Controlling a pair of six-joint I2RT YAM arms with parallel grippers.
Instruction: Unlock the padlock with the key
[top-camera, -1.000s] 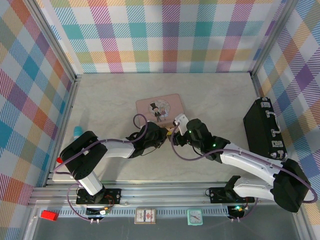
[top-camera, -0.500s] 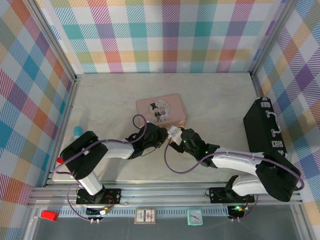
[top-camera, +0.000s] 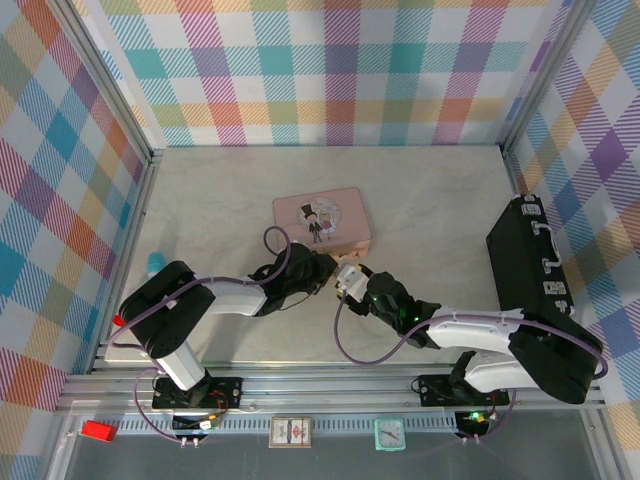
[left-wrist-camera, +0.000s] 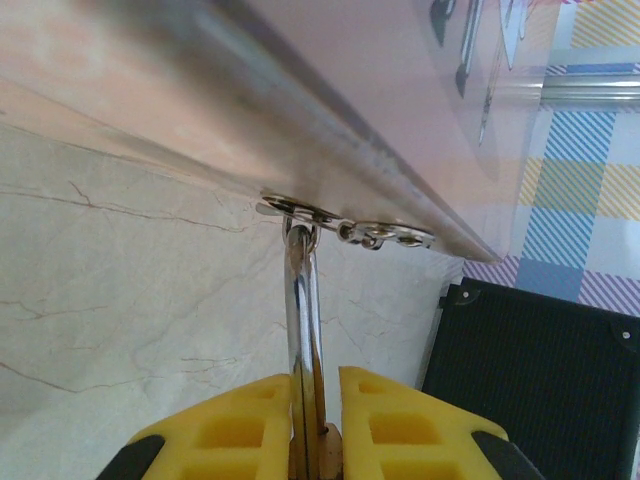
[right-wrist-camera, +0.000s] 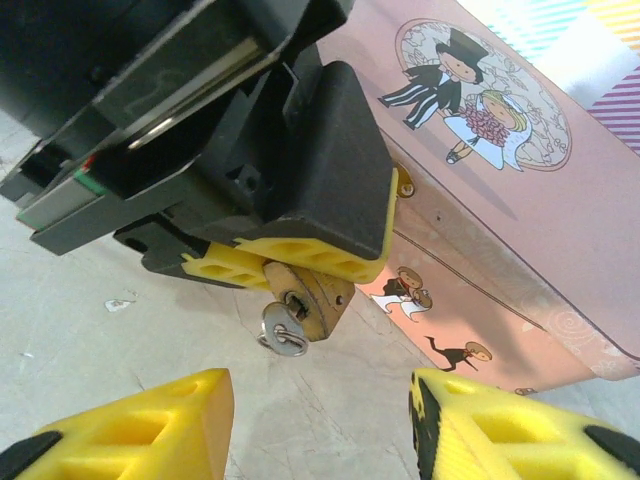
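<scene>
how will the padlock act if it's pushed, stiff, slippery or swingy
Probably stiff and heavy for its size: the padlock looks like solid brass-coloured metal. Likely swingy, since its shackle hooks a hasp on the tin. Smooth metal may slip, though the left gripper clamps it.

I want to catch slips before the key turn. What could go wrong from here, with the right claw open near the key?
1. The key is tiny, hanging at the keyhole of the padlock, and the right claw stands part open; closing off-centre could miss it or knock it askew.
2. The left claw grips the padlock while its shackle passes through a loop on the pink tin; twisting the key may spin the padlock or drag the tin.
</scene>
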